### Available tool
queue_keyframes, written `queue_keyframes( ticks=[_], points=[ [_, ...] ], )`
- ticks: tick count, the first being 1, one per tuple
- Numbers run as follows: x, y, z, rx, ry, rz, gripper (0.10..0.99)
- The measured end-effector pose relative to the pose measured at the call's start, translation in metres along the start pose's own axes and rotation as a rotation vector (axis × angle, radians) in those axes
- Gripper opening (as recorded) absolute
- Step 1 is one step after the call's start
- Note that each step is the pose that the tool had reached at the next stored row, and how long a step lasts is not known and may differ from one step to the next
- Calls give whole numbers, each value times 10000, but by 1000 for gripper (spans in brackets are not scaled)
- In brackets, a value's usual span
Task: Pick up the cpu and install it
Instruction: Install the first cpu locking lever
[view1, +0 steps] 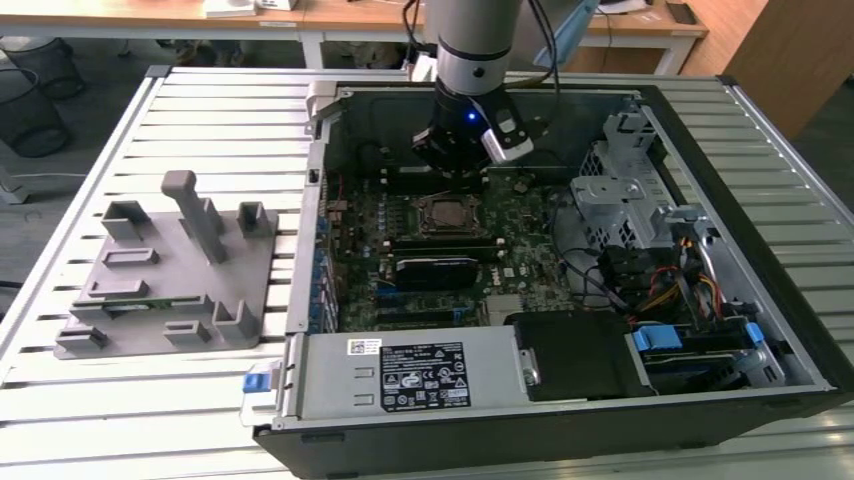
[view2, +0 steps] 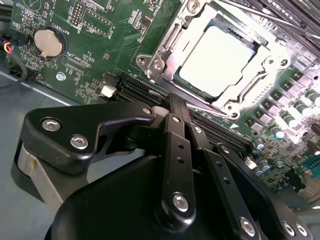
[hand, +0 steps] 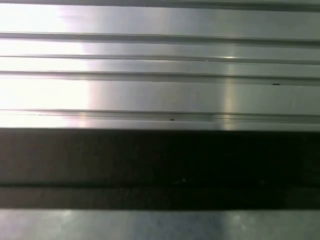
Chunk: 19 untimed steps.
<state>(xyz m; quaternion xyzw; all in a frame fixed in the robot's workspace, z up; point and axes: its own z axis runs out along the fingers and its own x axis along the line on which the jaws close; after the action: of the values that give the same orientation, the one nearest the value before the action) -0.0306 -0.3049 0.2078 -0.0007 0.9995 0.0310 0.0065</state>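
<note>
We see the cpu (view2: 220, 55) already lying in the motherboard (view2: 100, 35) socket frame (view2: 165, 42). The gripper (view2: 172, 112) hangs just beside it, jaws pressed together on nothing. We'd worry about a dip here — linkage clipping the frame or skewing the chip.

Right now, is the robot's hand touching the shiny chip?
Apart. In the second wrist view, the cpu sits in its socket, with the metal frame and black memory slots between it and the hand.

The pincer (view2: 172, 107) hides its own fingertips.
</note>
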Motion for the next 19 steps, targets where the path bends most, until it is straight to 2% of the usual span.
queue_keyframes(
  ticks=[10, 16, 19],
  points=[
    [-23, -5, 86, 0, 1, 0, 106],
    [-26, -6, 91, 1, 0, 0, 106],
    [-27, -5, 85, 44, 0, -2, 106]
  ],
)
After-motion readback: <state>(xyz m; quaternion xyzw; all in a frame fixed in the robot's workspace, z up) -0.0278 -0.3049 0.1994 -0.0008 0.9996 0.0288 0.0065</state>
